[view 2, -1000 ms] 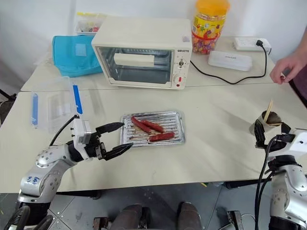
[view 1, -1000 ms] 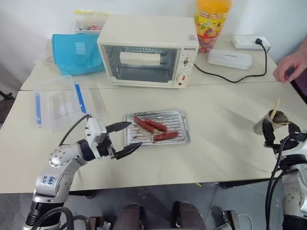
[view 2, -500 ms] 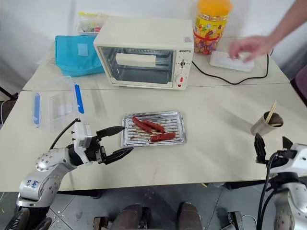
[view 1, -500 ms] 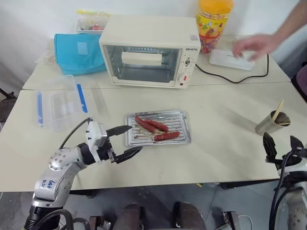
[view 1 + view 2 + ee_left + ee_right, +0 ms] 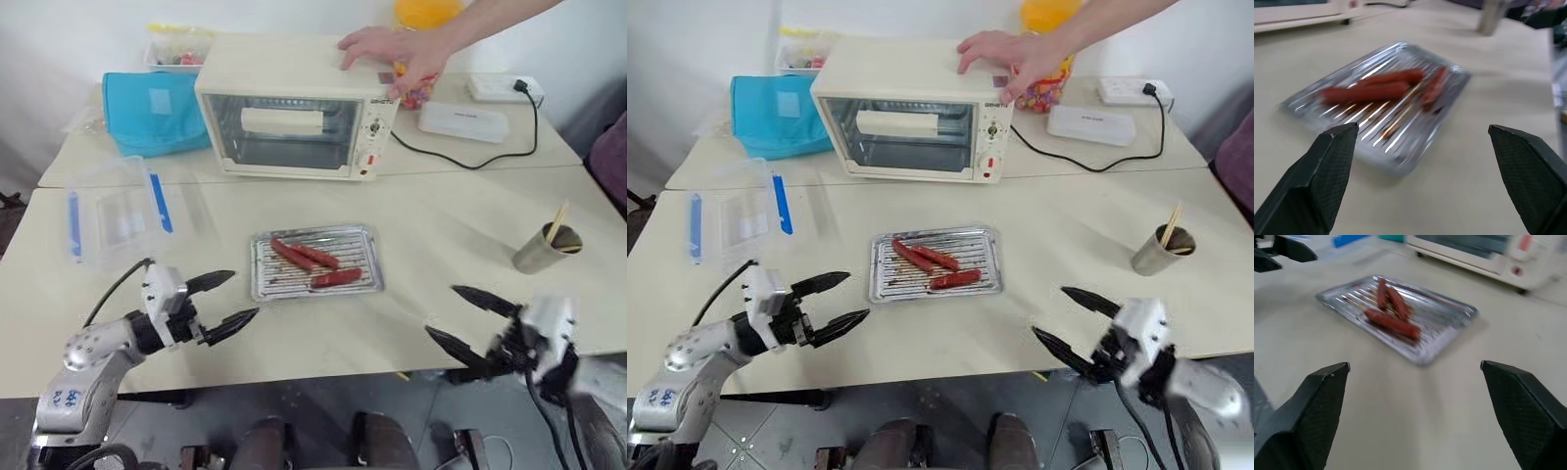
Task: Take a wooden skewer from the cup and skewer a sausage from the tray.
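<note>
Both grippers stood empty with fingers spread wide. The left gripper [image 5: 222, 300] hung over the near-left part of the table [image 5: 441, 225], pointing right toward the tray [image 5: 313, 292], whose left edge lay just beyond its fingertips. The right gripper [image 5: 468, 323] hung at the near-right edge of the table, pointing left toward the tray, with a stretch of bare table between.

Key relation for the next move: the cup [image 5: 538, 251] stood on the right side of the table, farther from the robot than the right gripper and to its right. The gripper pointed away from it, toward the tray. The right arm was plainly the nearer one; the left was well apart from the cup, across the tray. Judgement: the right gripper would have to turn back toward the cup before any pick.

Cup contents: two wooden skewers [image 5: 558, 221] showed clearly, leaning on the rim, one rising up and to the right. Whether more lay inside could not be told.

Tray contents: three sausages [image 5: 313, 256]. Two lay side by side, running from far-left to near-right. The third [image 5: 337, 278] lay nearer the robot, running roughly left to right. None was skewered.

Other: a person's hand [image 5: 390, 49] rested on top of the toaster oven [image 5: 294, 108] at the far side. A clear plastic box [image 5: 118, 211] sat far-left of the left gripper.

Task state, judged: skewer not yet taken.
</note>
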Action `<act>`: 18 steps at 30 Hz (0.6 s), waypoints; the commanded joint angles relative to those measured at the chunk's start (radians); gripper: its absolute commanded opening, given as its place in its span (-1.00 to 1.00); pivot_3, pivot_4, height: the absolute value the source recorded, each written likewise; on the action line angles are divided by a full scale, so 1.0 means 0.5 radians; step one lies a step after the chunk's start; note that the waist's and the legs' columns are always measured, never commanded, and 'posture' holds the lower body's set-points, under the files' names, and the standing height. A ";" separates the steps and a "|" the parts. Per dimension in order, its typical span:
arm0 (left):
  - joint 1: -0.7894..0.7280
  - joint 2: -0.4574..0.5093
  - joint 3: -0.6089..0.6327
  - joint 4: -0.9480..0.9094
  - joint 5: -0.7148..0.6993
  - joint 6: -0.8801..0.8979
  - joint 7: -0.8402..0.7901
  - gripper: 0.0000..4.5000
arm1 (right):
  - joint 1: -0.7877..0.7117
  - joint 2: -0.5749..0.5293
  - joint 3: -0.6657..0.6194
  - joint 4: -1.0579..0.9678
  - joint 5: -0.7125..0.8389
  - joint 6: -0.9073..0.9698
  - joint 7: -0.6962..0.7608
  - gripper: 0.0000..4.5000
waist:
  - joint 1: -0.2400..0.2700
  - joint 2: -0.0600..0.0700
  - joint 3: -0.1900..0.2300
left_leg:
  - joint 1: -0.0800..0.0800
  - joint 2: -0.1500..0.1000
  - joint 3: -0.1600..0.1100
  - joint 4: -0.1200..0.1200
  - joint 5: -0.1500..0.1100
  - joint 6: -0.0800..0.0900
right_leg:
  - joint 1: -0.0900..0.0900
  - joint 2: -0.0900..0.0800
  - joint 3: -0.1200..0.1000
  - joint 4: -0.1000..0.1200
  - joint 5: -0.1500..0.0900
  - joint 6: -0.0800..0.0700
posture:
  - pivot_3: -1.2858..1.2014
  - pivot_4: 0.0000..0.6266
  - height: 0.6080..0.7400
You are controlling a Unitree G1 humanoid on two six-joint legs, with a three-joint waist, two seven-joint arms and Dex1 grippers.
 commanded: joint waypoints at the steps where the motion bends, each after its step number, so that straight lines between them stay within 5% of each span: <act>1: 0.075 -0.092 0.177 -0.012 0.042 -0.136 0.186 1.00 | -0.147 0.031 0.095 0.187 -0.066 -0.098 0.092 0.98 | 0.023 0.000 0.000 | 0.000 -0.001 -0.003 0.000 0.000 0.000 | 0.000 0.000 -0.001 0.001 0.000 0.000 | 0.03 -0.52 1.00; 12: 0.161 -0.252 0.380 0.030 -0.009 -0.214 0.352 1.00 | -0.345 0.247 0.186 0.368 -0.238 -0.327 -0.044 0.98 | 0.042 -0.002 -0.001 | -0.001 -0.002 -0.005 0.002 0.000 0.000 | 0.004 -0.002 -0.004 0.000 0.000 0.000 | 0.03 -0.52 1.00; 18: 0.271 -0.170 0.324 -0.058 -0.096 -0.125 0.190 1.00 | -0.365 0.336 0.175 0.333 -0.208 -0.357 -0.117 0.98 | 0.034 -0.003 -0.001 | 0.000 -0.001 -0.004 0.002 0.000 0.000 | 0.002 -0.001 -0.004 0.001 0.000 0.000 | 0.03 -0.52 1.00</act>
